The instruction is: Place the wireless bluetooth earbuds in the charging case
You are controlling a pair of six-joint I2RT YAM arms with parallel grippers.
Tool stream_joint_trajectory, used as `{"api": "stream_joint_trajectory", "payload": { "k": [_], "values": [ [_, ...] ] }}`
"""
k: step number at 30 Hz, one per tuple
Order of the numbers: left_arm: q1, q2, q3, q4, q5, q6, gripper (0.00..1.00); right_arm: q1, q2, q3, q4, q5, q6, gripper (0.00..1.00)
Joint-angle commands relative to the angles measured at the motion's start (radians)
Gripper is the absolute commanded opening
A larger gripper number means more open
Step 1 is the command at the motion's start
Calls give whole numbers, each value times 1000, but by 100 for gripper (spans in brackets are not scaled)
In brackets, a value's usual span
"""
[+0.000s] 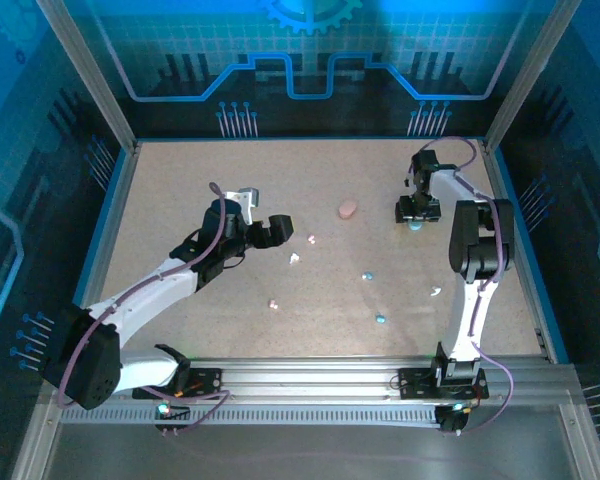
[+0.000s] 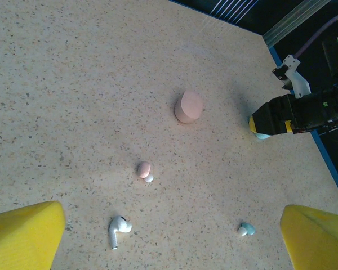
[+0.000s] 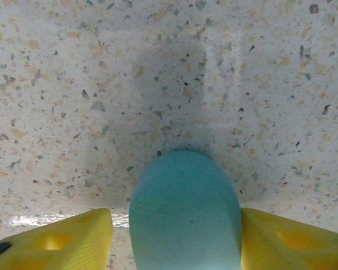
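The right end effector (image 1: 417, 214) is down at the far right of the worktop (image 1: 180, 180), set astride the teal case (image 3: 185, 211). Its jaws are part open. One of the yellow fingers (image 3: 293, 242) lies against the case's side, while a sliver of worktop shows between the other finger and the case, so no firm hold can be seen. The case lies on the surface, probably so it can be gripped and steadied, or opened, before anything goes in.

The left end effector (image 1: 278, 230) hangs above the middle of the worktop, spread as wide as it goes and holding nothing. From there its camera looks down on the loose pieces, which suits picking one up next.

The earbuds (image 1: 367, 275) lie scattered and well apart across the middle and near half of the worktop, none of them in a case. Below the left wrist are a white earbud (image 2: 119, 229) with its stem showing, a pink earbud (image 2: 143, 169) with a tiny pale piece touching it, and a blue earbud (image 2: 247, 228).

Both containers look shut. The teal case shows a smooth rounded shell with no gap, and the pink case (image 2: 188, 106), near it to the left, seems to stand on end. Neither shows what is inside, so the task looks barely begun
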Motion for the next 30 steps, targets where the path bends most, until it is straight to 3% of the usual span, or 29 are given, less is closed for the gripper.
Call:
{"api": "stream_joint_trajectory", "payload": {
  "k": [1,22,25,30],
  "values": [
    [-4,-27,22,-11,-10,-2,99,14,24,13,-18,22,-12,56],
    [-4,-12,43,-31,6,-20,98,11,42,-10,14,3,7,44],
    [-3,-13,49,-37,12,-27,97,12,17,-24,29,-18,11,37],
    [-4,-24,65,-46,16,-36,97,18,-104,-78,77,-75,29,37]
  ]
}}
